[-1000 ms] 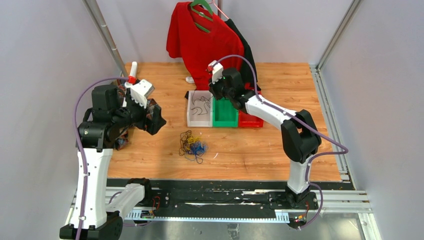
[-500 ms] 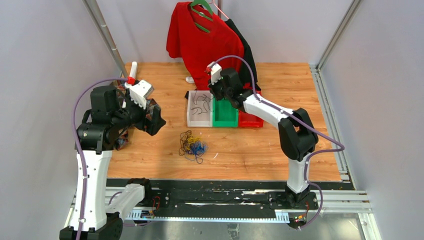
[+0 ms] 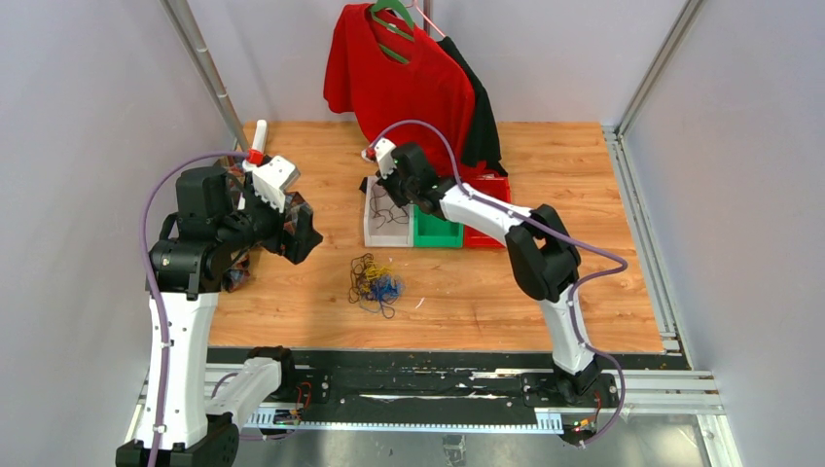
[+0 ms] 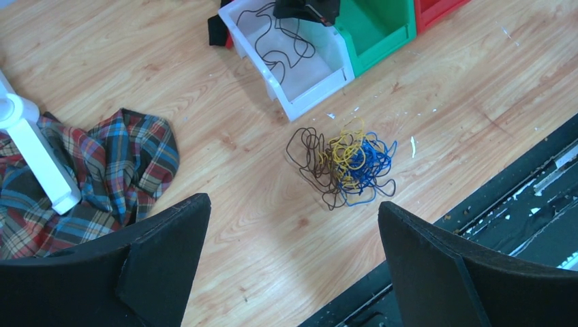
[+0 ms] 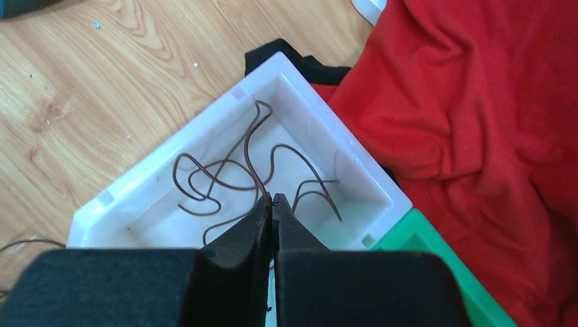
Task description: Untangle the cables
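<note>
A tangle of thin black, yellow and blue cables [image 3: 375, 283] lies on the wooden table in front of the bins; it also shows in the left wrist view [image 4: 346, 165]. My right gripper [image 5: 272, 198] is shut on the end of a dark cable [image 5: 251, 146], which hangs into the white bin [image 5: 129, 197] where more dark cable lies coiled. In the top view that gripper [image 3: 389, 190] is over the white bin [image 3: 372, 232]. My left gripper [image 4: 293, 208] is open and empty, held high above the table left of the tangle; in the top view it [image 3: 297, 233] is left of the bins.
A green bin [image 3: 438, 233] and a red bin [image 3: 486, 236] stand right of the white one. A red shirt [image 3: 399, 78] hangs behind them. A plaid cloth [image 4: 102, 170] and a white post [image 4: 34, 150] are at the left.
My right gripper has moved down and slightly left over the white bin. The left arm and the tangle have not moved.
</note>
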Controlling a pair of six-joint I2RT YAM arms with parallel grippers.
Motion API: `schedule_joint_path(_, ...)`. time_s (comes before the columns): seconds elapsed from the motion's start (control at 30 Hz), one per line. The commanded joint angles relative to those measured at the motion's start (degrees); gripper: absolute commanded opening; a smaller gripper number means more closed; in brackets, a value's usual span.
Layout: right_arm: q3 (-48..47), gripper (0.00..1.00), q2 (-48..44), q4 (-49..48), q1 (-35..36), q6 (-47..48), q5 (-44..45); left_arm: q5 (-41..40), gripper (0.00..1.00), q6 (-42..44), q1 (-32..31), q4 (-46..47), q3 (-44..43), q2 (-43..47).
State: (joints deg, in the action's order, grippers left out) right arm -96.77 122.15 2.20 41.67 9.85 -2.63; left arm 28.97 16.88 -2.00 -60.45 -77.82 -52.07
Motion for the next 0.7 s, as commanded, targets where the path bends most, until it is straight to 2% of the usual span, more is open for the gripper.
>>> schedule_joint_path(0.0, -4.91, 0.01, 3.49, 1.81, 1.02, -2.28, 1.21, 0.14, 0.98, 0.42, 0.33, -0.20, -0.38, 0.38)
schedule_joint_path(0.1, -6.47, 0.01, 5.43, 2.17, 1.12, -3.85, 0.93, -0.84, 0.98, -0.14, 0.32, -0.50, -0.41, 0.02)
schedule_joint_path(0.2, -6.88, 0.10, 6.01, 1.80, 1.07, -4.46, 3.47, -1.15, 0.98, 0.02, 0.33, -1.05, -0.63, -0.57)
schedule_joint_path(0.3, -6.59, 0.39, 5.62, 1.70, 1.10, -3.29, 5.14, -0.80, 0.98, 0.20, 0.32, -1.08, -1.05, -0.79)
schedule_joint_path(0.37, -6.02, 0.51, 4.40, 1.59, 0.98, -2.71, 5.93, -0.30, 0.98, 0.39, 0.33, -1.07, -0.83, -0.63)
schedule_joint_path(0.67, -3.02, 0.66, -3.72, 2.68, 0.61, -1.69, 2.98, 0.79, 0.98, 1.24, 0.33, -1.04, 1.10, -1.36)
